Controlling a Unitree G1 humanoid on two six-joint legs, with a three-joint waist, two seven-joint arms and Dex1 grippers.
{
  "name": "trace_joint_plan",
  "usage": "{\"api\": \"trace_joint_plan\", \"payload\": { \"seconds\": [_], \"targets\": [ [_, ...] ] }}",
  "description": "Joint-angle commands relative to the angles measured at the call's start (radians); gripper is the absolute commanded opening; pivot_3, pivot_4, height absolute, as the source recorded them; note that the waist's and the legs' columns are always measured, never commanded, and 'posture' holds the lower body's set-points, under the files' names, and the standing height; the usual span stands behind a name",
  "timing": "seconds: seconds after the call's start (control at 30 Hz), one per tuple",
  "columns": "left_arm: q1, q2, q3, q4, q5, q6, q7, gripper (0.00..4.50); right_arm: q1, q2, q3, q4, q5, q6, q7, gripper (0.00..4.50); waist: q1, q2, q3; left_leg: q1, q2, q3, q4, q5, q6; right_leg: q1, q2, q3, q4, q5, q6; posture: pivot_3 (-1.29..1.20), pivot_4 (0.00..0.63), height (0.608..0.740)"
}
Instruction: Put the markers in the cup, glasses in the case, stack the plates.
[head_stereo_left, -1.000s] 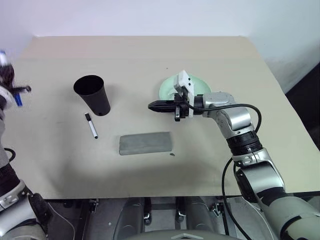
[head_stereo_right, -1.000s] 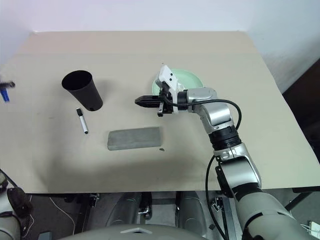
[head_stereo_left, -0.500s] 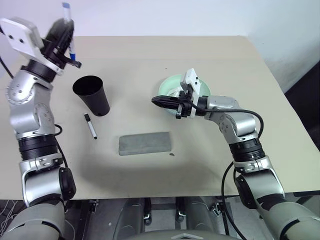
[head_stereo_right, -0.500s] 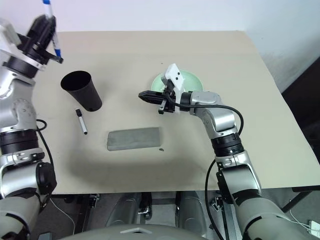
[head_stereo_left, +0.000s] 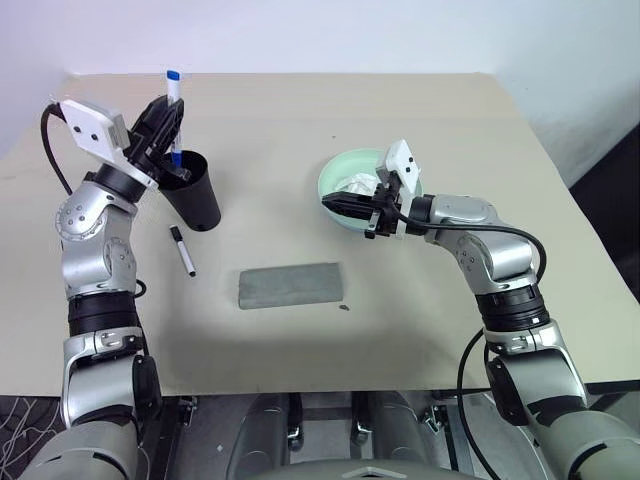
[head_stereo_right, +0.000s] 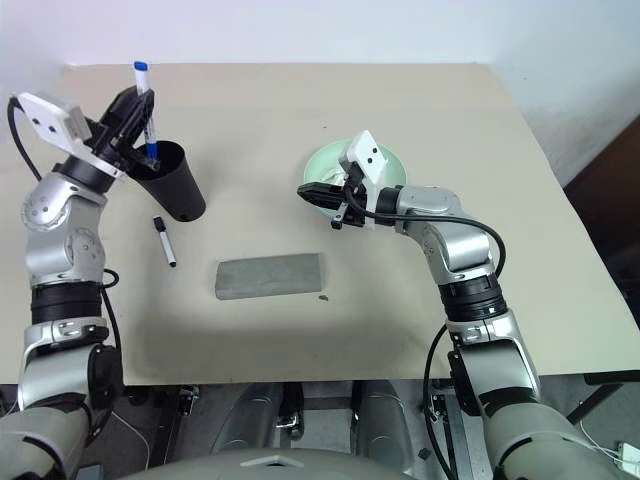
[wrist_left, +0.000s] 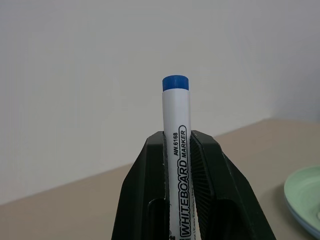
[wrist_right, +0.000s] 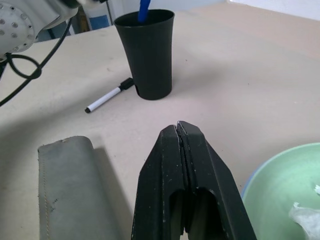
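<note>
The left gripper (head_stereo_left: 165, 125) is clamped on the whitish marker with blue caps (head_stereo_left: 174, 112), holding it upright with its lower end dipping inside the rim of the black cup (head_stereo_left: 190, 190). The cup stands toward the desk's (head_stereo_left: 300, 110) left side, about midway between the near and far edges. Just beside the cup's base, on the side nearer the front edge, the second marker (head_stereo_left: 182, 251) lies flat, white with a black cap, apart from the cup.

The grey case (head_stereo_left: 291, 286) lies closed, nearer the front edge, roughly at the middle of the desk's width. A small dark speck (head_stereo_left: 345, 308) sits just off its right end.

The right gripper (head_stereo_left: 338, 204) is clenched with nothing between its fingers, pointing across toward the cup and hovering over the left rim of the pale green plate (head_stereo_left: 345, 172). A sliver of light blue rim (wrist_right: 245, 187) shows under the green plate's edge in the right wrist view. A crumpled white tissue (head_stereo_left: 358, 184) rests in the green plate.
</note>
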Motion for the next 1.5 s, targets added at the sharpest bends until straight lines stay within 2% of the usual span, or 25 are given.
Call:
{"api": "trace_joint_plan", "payload": {
  "seconds": [0.03,0.4,0.8,0.87,0.97,1.13,1.23,1.33,1.4,1.5],
  "targets": [
    [0.013,0.007,0.017,-0.004,-0.006,-0.028,0.012,0.30,-0.007,-0.014,-0.012,-0.037,0.001,-0.020,-0.005,0.00,0.000,0.000,0.000,0.000,0.000,0.000,0.000,0.000,0.000,0.000,0.000,0.000,0.000,0.000,0.000,0.00,0.150,0.681],
    [0.040,0.010,0.009,0.010,-0.013,-0.006,0.014,0.30,-0.022,-0.015,-0.011,-0.010,-0.015,-0.053,-0.014,0.00,0.000,0.000,0.000,0.000,0.000,0.000,0.000,0.000,0.000,0.000,0.000,0.000,0.000,0.000,0.000,0.00,0.150,0.681],
    [0.061,0.015,0.010,-0.075,-0.023,0.042,0.043,4.47,-0.023,-0.004,-0.004,0.007,-0.022,-0.076,-0.009,0.00,0.000,0.000,0.000,0.000,0.000,0.000,0.000,0.000,0.000,0.000,0.000,0.000,0.000,0.000,0.000,0.00,0.150,0.681],
    [0.052,0.024,0.023,-0.135,-0.030,0.085,0.087,4.47,-0.026,0.006,-0.009,0.008,-0.009,-0.074,-0.002,0.00,0.000,0.000,0.000,0.000,0.000,-0.001,0.000,0.000,0.000,0.000,0.000,0.000,0.000,0.000,0.000,0.00,0.150,0.681],
    [0.047,0.054,0.046,-0.260,0.021,0.223,0.264,4.47,-0.043,0.014,-0.022,0.023,0.008,-0.073,0.012,0.00,0.000,0.000,0.000,0.000,0.000,-0.001,0.000,0.000,0.000,0.000,0.000,0.000,0.000,0.000,0.000,0.00,0.150,0.681],
    [0.054,0.086,0.101,-0.515,-0.026,0.452,0.437,4.47,-0.082,0.015,-0.026,0.101,0.006,-0.107,0.040,0.00,-0.001,0.000,0.000,0.000,0.000,-0.001,0.000,0.000,0.000,0.001,0.000,0.000,0.000,0.000,0.000,0.00,0.150,0.681],
    [0.062,0.099,0.137,-0.666,-0.078,0.691,0.556,4.47,-0.117,0.023,-0.024,0.162,0.000,-0.139,0.055,0.00,-0.001,0.000,0.000,0.000,0.000,-0.001,0.000,0.000,-0.001,0.001,0.000,0.000,0.000,0.000,0.000,0.00,0.150,0.681],
    [0.087,0.118,0.152,-0.830,-0.101,1.032,0.693,4.47,-0.157,0.035,-0.022,0.240,-0.009,-0.186,0.073,0.00,-0.001,0.000,0.000,0.001,0.000,-0.001,0.000,0.001,-0.001,0.001,0.000,0.000,0.001,0.000,0.000,0.00,0.150,0.681],
    [0.073,0.078,0.184,-0.916,-0.136,1.217,0.771,4.47,-0.179,0.042,-0.021,0.284,-0.016,-0.214,0.084,0.00,0.000,0.000,0.000,0.001,0.000,-0.001,0.000,0.002,-0.003,0.002,0.001,0.000,0.001,0.000,0.001,0.00,0.150,0.681],
    [0.019,0.006,0.226,-1.019,-0.167,1.376,0.837,4.47,-0.216,0.055,-0.023,0.353,-0.022,-0.250,0.098,0.00,0.001,-0.002,0.001,0.001,0.000,-0.002,0.001,0.003,-0.004,0.003,0.003,0.000,0.001,0.000,0.001,0.00,0.150,0.681]
  ]
}}
